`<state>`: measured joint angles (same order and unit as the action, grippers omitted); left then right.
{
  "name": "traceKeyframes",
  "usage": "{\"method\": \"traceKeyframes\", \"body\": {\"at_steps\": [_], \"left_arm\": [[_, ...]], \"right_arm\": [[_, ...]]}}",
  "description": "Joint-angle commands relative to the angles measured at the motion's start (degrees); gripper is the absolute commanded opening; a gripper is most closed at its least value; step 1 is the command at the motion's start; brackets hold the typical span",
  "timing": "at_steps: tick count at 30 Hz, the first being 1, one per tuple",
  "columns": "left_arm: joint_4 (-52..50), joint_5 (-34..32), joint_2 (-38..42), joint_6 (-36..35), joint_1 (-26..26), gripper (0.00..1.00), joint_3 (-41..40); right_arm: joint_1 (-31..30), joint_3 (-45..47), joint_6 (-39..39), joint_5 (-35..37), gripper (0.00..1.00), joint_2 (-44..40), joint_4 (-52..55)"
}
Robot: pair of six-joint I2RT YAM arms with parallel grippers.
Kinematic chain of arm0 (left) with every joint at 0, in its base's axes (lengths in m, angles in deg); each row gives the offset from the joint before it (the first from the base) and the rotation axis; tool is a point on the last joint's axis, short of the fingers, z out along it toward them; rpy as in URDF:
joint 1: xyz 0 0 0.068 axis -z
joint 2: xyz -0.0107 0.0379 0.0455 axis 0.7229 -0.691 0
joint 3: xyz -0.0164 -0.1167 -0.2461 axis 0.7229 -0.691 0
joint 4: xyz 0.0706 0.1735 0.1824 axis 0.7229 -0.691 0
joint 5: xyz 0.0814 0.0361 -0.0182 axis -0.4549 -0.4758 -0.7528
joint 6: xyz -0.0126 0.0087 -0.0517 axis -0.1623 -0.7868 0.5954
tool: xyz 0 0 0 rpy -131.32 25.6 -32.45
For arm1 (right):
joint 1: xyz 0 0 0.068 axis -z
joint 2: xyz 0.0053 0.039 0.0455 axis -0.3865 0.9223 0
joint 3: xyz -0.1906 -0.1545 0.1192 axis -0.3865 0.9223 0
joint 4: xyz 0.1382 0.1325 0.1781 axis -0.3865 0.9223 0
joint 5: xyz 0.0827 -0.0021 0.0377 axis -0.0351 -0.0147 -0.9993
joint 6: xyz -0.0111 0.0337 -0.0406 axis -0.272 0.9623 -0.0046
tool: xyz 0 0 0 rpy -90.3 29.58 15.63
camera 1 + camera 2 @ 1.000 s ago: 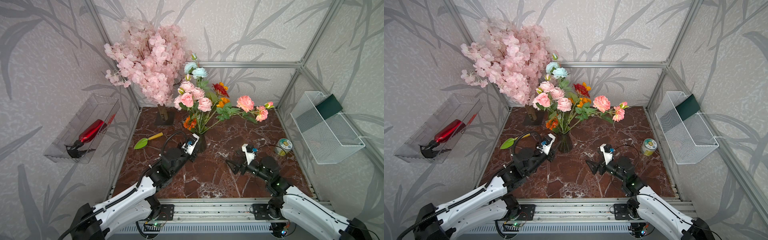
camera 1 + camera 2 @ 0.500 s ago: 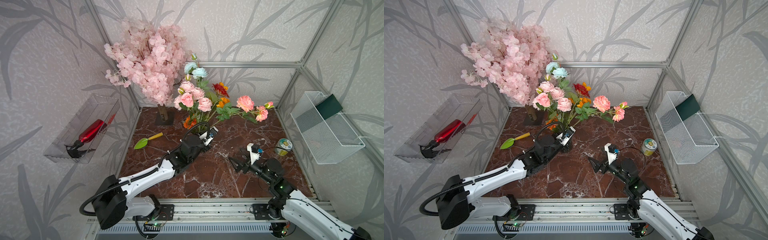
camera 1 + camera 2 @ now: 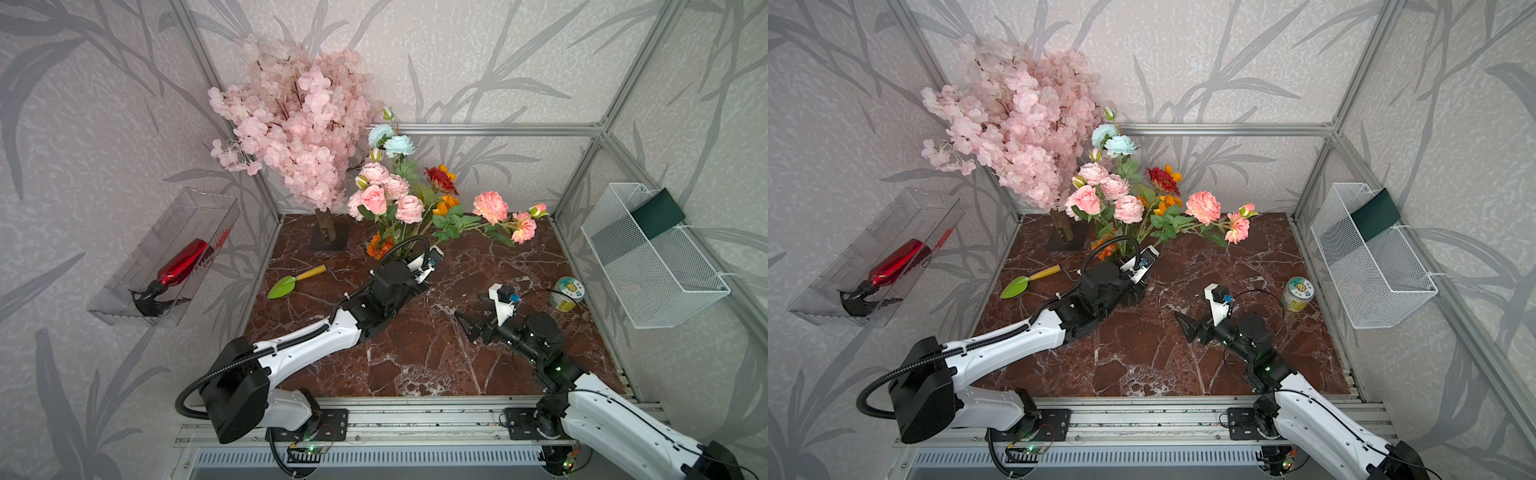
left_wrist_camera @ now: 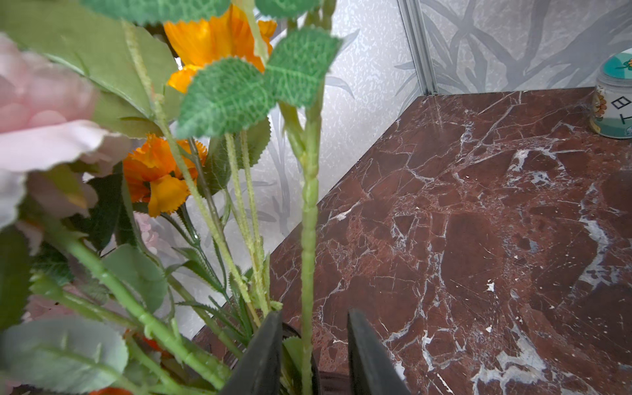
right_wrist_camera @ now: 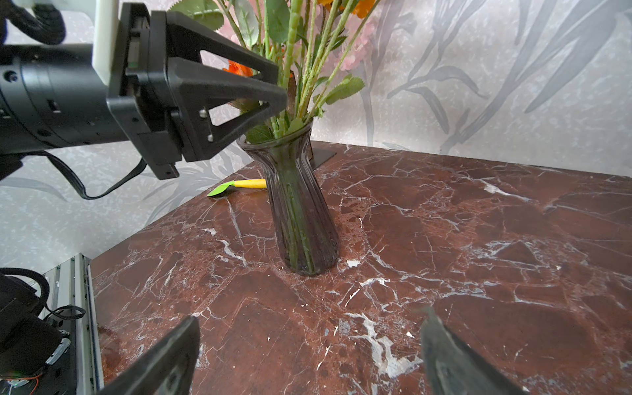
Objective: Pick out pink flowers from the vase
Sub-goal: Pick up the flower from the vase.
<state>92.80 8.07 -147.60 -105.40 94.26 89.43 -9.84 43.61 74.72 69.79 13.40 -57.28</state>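
Pink flowers [image 3: 409,208] stand upright in the vase [image 5: 297,205]; we see one green stem [image 4: 309,205] ungripped between part-open jaws of the left gripper [image 4: 314,314], right gripper [image 5: 309,314] wide, empty, farther.

This is a robot lab's staged test cell, not a real home. An aluminium frame [image 3: 490,129] holds leaf-print wallpaper panels [image 3: 498,62] around a marble-look surface [image 3: 415,361]. The left arm [image 3: 307,345] and right arm [image 3: 615,419] bolt to a metal rail [image 3: 415,411] at 6 o'clock.
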Motion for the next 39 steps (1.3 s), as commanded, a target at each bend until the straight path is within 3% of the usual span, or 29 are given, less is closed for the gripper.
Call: {"method": "traceKeyframes", "body": {"at_steps": [1, 12, 24, 39], "left_arm": [[3.2, -3.1, -1.3, -1.9, 0.1, 0.33, 1.6], [3.3, -2.8, -3.7, -1.9, 0.0, 0.23, 3.8], [1.6, 1.1, -0.8, 1.7, -1.2, 0.00, 3.3], [1.3, 7.0, 8.5, 5.0, -3.8, 0.00, 2.4]], "right_arm": [[-0.1, -2.0, -0.5, -0.7, 0.99, -0.8, -2.4], [-0.1, -1.6, -1.2, 0.5, 0.99, -3.7, 0.1], [-0.1, -2.0, -0.8, -0.3, 0.99, -1.9, -1.2], [-0.1, -6.3, -1.0, -2.6, 0.99, 3.5, -3.6]]}}
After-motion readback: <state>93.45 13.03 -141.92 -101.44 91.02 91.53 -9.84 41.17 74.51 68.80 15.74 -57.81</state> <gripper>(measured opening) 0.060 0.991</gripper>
